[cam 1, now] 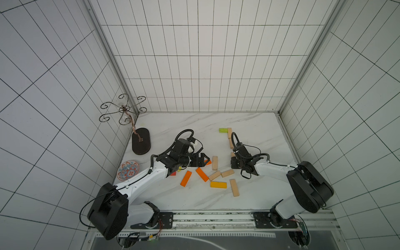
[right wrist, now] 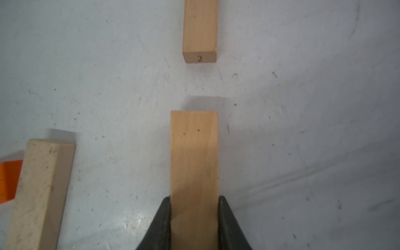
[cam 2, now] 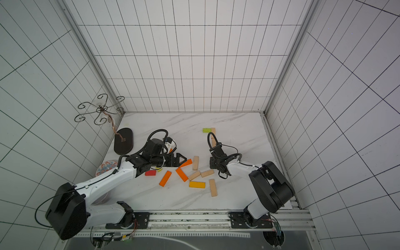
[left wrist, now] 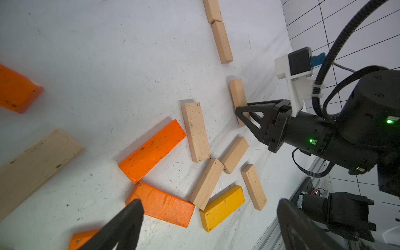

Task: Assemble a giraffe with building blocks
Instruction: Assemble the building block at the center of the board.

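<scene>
Right claw (right wrist: pixel 194 199) on block (right wrist: pixel 194 151); "2"-marked block (right wrist: pixel 199 32) beyond

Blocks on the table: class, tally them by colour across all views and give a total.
Pale wood blocks: 8
Orange blocks: 4
Yellow blocks: 2, one mostly hidden by the left arm
Lime green block: 1
Red block: 1
Total: 16

a: what sits on the marble tabletop (cam 1: pixel 194 200)?
b: building blocks (cam 1: pixel 214 175) scattered flat from the middle toward 6 o'clock: orange, yellow, pale wood, one red block (cam 2: pixel 150 172).
a: elsewhere?
b: a lime green block (cam 1: pixel 223 130) touching a pale row (cam 1: pixel 229 131) at 1 o'clock; oval stand base (cam 1: pixel 141 141) at 10, patterned plate (cam 1: pixel 128 170) at 9.
</scene>
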